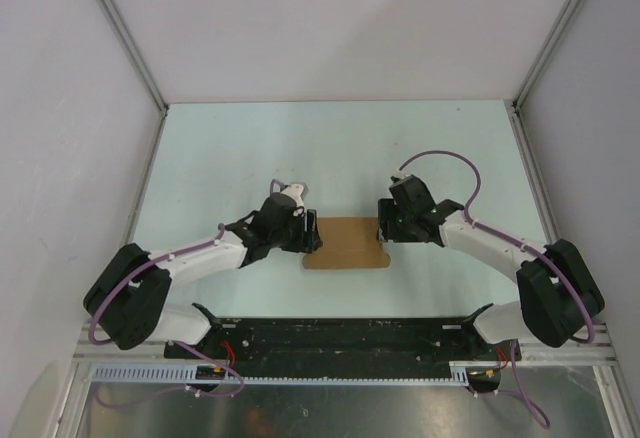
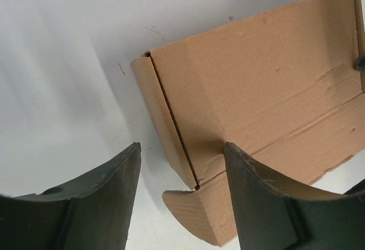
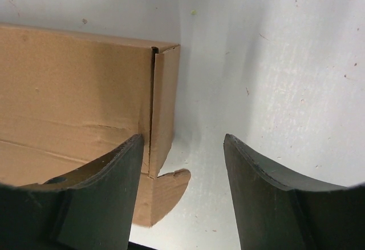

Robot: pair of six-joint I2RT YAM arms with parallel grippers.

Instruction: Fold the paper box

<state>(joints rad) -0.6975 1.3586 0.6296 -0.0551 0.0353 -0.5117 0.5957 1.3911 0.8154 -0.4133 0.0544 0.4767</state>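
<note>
Overhead looks down; wrist cameras share paper box.

We are a pair of arms built alike. The left arm and the right arm both have smooth white links set between bulky black joint housings. A thin purple cable arcs out just behind each set of jaws and trails back along the white shell, away from the jaws. Our fingers are dark, matte and broad — their inner edges curve, tapering to blunt tips at the jaw mouth.
</note>
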